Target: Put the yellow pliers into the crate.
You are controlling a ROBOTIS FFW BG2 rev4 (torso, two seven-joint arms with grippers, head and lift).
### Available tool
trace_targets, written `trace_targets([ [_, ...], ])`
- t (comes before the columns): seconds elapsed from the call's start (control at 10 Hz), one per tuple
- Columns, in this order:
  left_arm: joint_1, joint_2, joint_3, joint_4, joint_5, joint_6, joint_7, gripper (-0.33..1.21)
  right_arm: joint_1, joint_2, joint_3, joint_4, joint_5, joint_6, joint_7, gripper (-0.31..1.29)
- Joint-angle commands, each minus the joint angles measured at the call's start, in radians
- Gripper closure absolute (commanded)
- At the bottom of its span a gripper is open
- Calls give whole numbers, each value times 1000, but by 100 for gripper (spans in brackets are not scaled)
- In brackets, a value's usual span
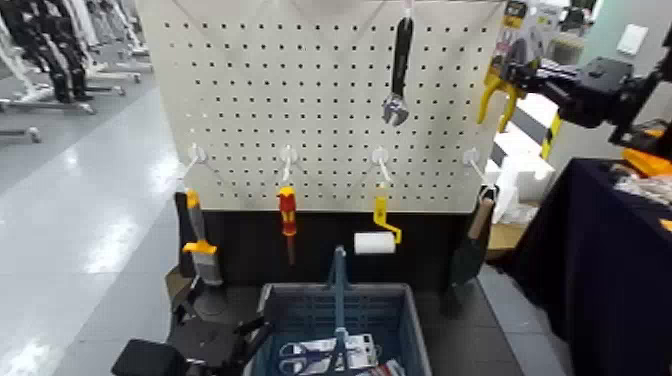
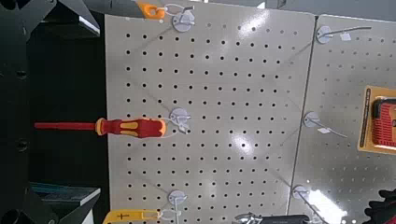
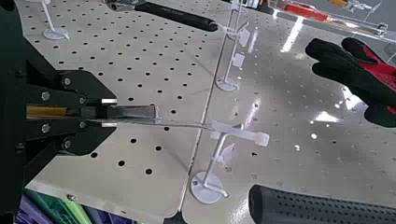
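Note:
The yellow pliers point(image 1: 489, 97) on their retail card hang in my right gripper point(image 1: 522, 76), high at the right edge of the pegboard point(image 1: 320, 100). In the right wrist view the gripper point(image 3: 98, 114) is shut on the card's thin edge point(image 3: 131, 114), with the card still on a white hook point(image 3: 224, 131). The blue-grey crate point(image 1: 300, 305) with its upright handle bar stands on the floor below the board, centre front, holding scissors. My left gripper point(image 1: 252, 335) is low beside the crate's left wall, open and empty, facing the board point(image 2: 84, 110).
On the board hang a black wrench point(image 1: 399, 65), a brush point(image 1: 198, 240), a red-yellow screwdriver point(image 1: 287, 215), a yellow-handled paint roller point(image 1: 378, 232) and a trowel point(image 1: 475, 235). A dark-clothed table point(image 1: 600, 260) stands to the right. A red-black glove point(image 3: 360, 70) hangs nearby.

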Motion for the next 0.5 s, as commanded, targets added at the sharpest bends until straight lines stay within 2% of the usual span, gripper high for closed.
trace_targets([
  [0.1,2,2,1,-2,2,3,1,11,16,-7,-17,-73,-1,25,-4,122],
  [0.5,0,8,-3,-3,3,11,1,11,91,3,-76,-199,-7,63,-7,122],
])
